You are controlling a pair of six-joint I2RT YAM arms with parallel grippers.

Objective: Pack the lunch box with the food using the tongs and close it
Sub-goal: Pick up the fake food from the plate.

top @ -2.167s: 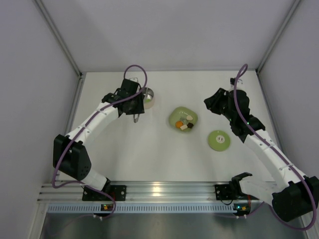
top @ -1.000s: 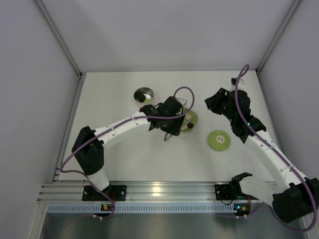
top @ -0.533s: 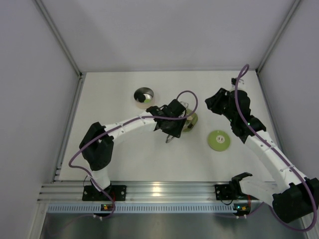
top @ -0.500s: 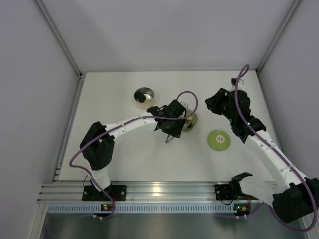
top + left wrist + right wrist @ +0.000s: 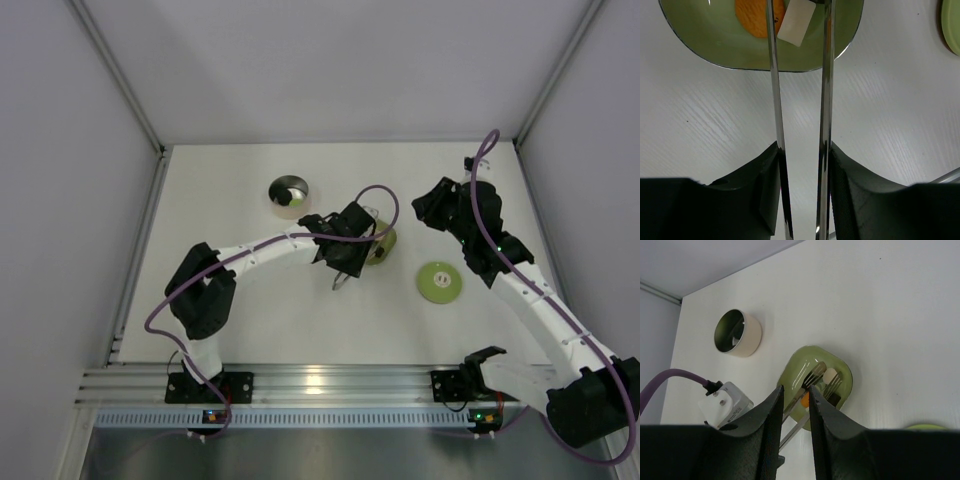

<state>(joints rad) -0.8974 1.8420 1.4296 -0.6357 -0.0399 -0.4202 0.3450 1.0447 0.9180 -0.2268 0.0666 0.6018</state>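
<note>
Steel tongs [image 5: 825, 90] pinched toward hinge end by left gripper [image 5: 801, 150]. Tong arms apart, tips down in green dish [image 5: 715, 45]. Small cream piece [image 5: 796, 22] lies between arms, contact unclear. One arm crosses orange piece [image 5: 752, 17]. Uncovered lunch box [image 5: 289, 195] upright on table [image 5: 250, 330], well left of dish. Matching lid [image 5: 438, 282] flat, right of dish, apart. Empty right gripper [image 5: 795, 390] hovers beyond dish, fingers slightly parted.
</note>
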